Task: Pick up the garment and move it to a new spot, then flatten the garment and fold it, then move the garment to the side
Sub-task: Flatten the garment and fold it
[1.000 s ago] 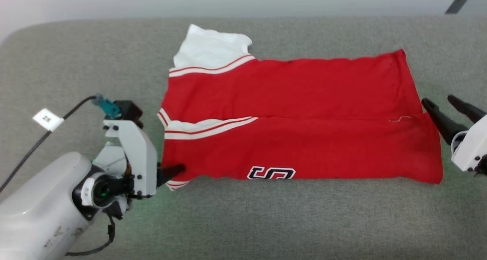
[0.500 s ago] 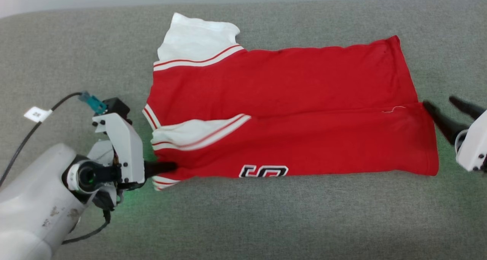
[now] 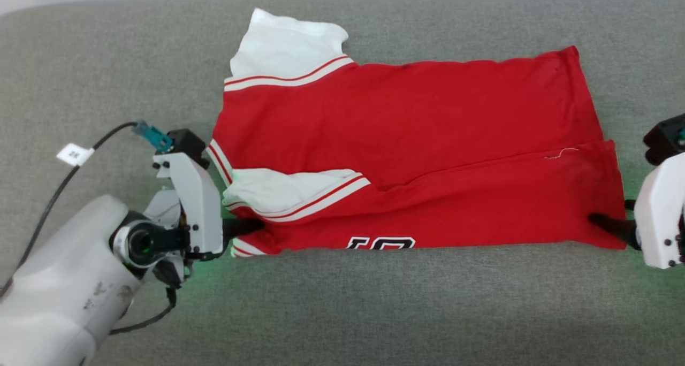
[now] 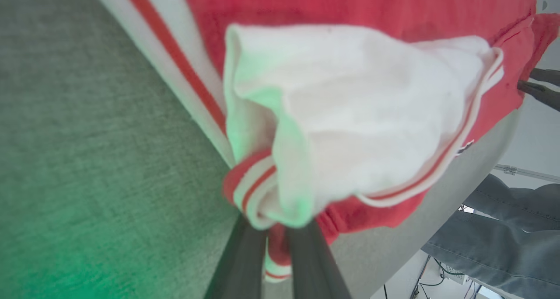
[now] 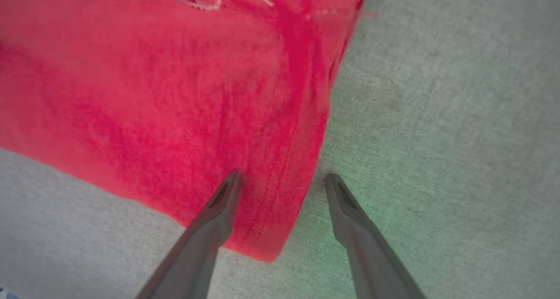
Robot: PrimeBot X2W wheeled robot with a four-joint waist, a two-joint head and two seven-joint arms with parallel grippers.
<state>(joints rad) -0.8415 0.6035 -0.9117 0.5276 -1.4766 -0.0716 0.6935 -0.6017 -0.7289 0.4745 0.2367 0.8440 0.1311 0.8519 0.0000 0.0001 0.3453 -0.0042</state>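
Note:
The garment [image 3: 406, 130], a red jersey with white sleeves and striped trim, lies folded lengthwise on the grey surface, black lettering at its near edge. My left gripper [image 3: 256, 226] is shut on its near-left corner; in the left wrist view the two fingers [image 4: 245, 255] pinch bunched red-and-white cloth [image 4: 350, 115] just above them. My right gripper [image 3: 599, 221] is at the near-right hem corner and stands open. In the right wrist view it [image 5: 282, 176] straddles the hem edge of the garment [image 5: 153, 93], one finger on the red cloth, the other on the grey surface.
A grey fabric surface [image 3: 342, 312] runs under everything, with free room in front of the garment. A black cable with a white tag [image 3: 75, 154] trails from my left wrist. A person's legs in jeans [image 4: 503, 229] stand beyond the surface's edge.
The left gripper has shut on the garment's near-left corner, and the near sleeve has bunched up. The right gripper has come down from the fold line to the near-right hem corner. The head camera shifted.

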